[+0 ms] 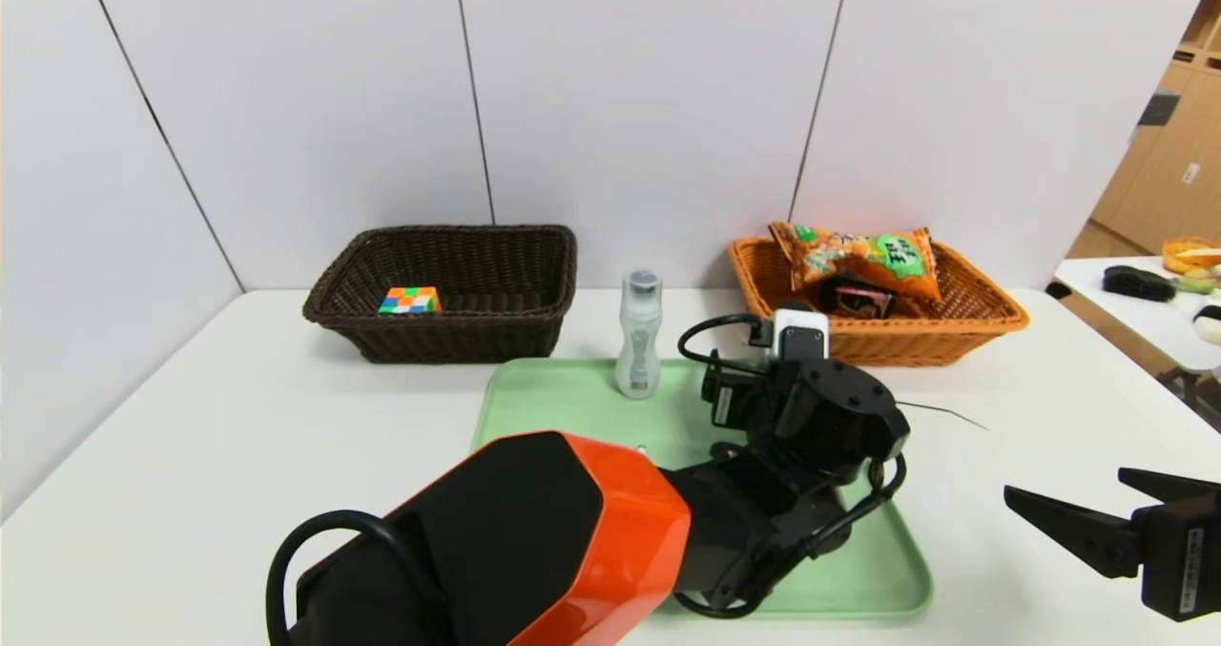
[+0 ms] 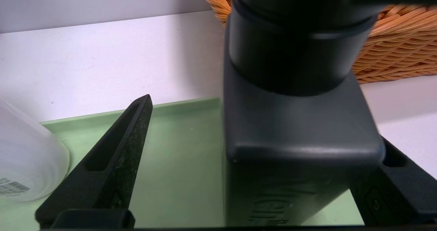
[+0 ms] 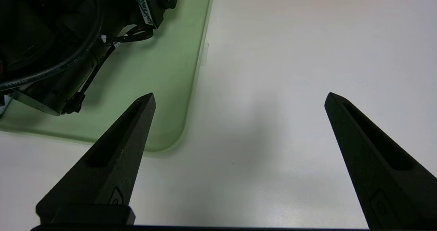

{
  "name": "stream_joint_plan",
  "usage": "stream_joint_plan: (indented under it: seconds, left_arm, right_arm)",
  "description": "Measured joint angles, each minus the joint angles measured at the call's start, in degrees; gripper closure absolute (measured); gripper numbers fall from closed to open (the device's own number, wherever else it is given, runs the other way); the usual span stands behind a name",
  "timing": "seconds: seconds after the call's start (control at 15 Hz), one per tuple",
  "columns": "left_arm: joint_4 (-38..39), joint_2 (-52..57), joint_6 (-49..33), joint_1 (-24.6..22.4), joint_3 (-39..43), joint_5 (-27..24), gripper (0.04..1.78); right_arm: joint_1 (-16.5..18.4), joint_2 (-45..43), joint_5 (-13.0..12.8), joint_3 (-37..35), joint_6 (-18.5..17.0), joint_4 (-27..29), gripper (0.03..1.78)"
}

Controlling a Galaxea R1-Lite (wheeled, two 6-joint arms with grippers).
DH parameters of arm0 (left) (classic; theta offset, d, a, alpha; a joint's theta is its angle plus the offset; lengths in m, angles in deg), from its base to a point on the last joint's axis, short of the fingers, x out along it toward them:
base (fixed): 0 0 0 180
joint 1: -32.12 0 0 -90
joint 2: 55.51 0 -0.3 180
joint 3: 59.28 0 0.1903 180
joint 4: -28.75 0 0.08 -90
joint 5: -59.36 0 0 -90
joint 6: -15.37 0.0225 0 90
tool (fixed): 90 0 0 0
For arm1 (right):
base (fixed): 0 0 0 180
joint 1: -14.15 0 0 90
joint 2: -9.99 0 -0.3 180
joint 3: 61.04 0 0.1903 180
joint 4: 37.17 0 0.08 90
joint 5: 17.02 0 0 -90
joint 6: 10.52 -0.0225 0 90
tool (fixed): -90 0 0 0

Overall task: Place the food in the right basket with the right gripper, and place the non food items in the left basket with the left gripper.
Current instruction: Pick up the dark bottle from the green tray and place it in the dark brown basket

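A: The left pincer (image 2: 239, 149) stands wide above the green tray (image 1: 544, 398), and a dark blocky object (image 2: 300, 149) sits between its fingers, not yet squeezed. The right pincer (image 1: 1097, 512) is just as wide, holding nothing, low over the counter (image 1: 191, 436) off the tray's right edge.

B: And what is left on the tray?

A: A clear bottle (image 1: 639, 336) stands upright near the tray's back edge. The left arm hides the dark object in the head view, so it shows only from the left wrist, and its kind cannot be told. Beyond the tray's back left corner sits the dark basket (image 1: 448, 288) with a colour cube (image 1: 409, 300) inside; beyond the back right corner, the orange basket (image 1: 963, 312) holds a snack bag (image 1: 858, 257).

B: So the step in hand is a left-side grasp?

A: It looks so, if the object is non-food. The pincer would do well to close evenly on the object's flat sides, low enough not to slip, then lift straight before swinging towards the dark basket.

B: Any risk?

A: The bottle stands just beside the left finger (image 2: 112, 156); a sideways sweep could topple it. The arm should rise clear of the tray first.
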Motion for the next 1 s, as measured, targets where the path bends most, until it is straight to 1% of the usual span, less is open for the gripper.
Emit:
stream_joint_plan:
  seconds: [0.4,0.47,0.67,0.8,0.87,1.0]
  left_arm:
    - [-0.38,-2.47,1.43,-0.49,-3.28,-0.06,0.13]
    - [-0.35,-2.78,1.49,-0.6,-3.78,-0.22,0.22]
    - [-0.38,-3.25,1.49,-0.51,-4.3,-0.45,0.71]
    - [-0.4,-3.47,1.51,-0.52,-4.69,-0.5,0.93]
    - [-0.57,-3.47,1.49,-0.49,-4.78,-0.48,0.98]
    - [-1.35,-3.25,1.43,-0.44,-4.83,-0.5,0.99]
  right_arm:
    - [0.04,0.02,0.48,-0.72,0.05,-0.33,0.1]
    - [0.01,0.02,0.46,-0.72,0.07,-0.37,0.1]
    - [0.0,-0.02,0.48,-0.72,0.11,-0.35,0.1]
    - [0.0,-0.09,0.48,-0.77,0.13,-0.35,0.1]
    - [0.0,-0.11,0.52,-0.8,0.18,-0.37,0.1]
    - [0.0,-0.16,0.48,-0.83,0.18,-0.35,0.1]
